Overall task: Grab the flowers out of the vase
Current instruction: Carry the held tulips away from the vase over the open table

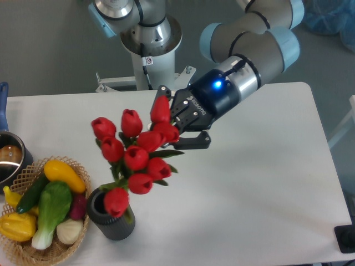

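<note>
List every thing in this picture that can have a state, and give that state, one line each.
flowers: gripped at the top, tilted, lowest bud at the vase mouth.
vase: upright, mouth partly showing.
gripper: shut on the flowers.
wicker basket: filled with vegetables.
steel pot: uncovered, at the left edge.

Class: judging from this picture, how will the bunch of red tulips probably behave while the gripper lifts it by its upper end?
The flowers probably droop: the lowest bud hangs over the vase. Held by the gripper at one end, they may swing.
</note>
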Controlling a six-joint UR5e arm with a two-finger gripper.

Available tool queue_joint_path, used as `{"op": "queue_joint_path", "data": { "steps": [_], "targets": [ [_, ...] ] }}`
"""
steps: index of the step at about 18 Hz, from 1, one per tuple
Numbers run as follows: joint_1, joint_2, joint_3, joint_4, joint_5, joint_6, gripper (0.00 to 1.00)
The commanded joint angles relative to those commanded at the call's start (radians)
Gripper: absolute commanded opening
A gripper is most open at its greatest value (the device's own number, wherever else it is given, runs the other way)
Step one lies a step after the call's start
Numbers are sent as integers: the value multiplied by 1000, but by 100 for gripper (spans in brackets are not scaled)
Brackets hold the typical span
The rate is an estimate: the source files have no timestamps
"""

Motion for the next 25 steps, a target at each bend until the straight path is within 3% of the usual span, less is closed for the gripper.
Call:
{"op": "queue_joint_path", "data": {
  "steps": [5, 10, 13, 18, 22, 25],
  "targets": [
    [92, 0, 3, 5, 49, 9, 0],
    [111, 15, 3, 0, 372, 187, 0],
    [120, 12, -3, -3, 495, 309, 0],
    [161, 11, -14, -9, 563, 353, 0],
    [154, 17, -34, -46, 722, 364, 0],
    [111, 49, -25, -147, 931, 364, 0]
  ]
}}
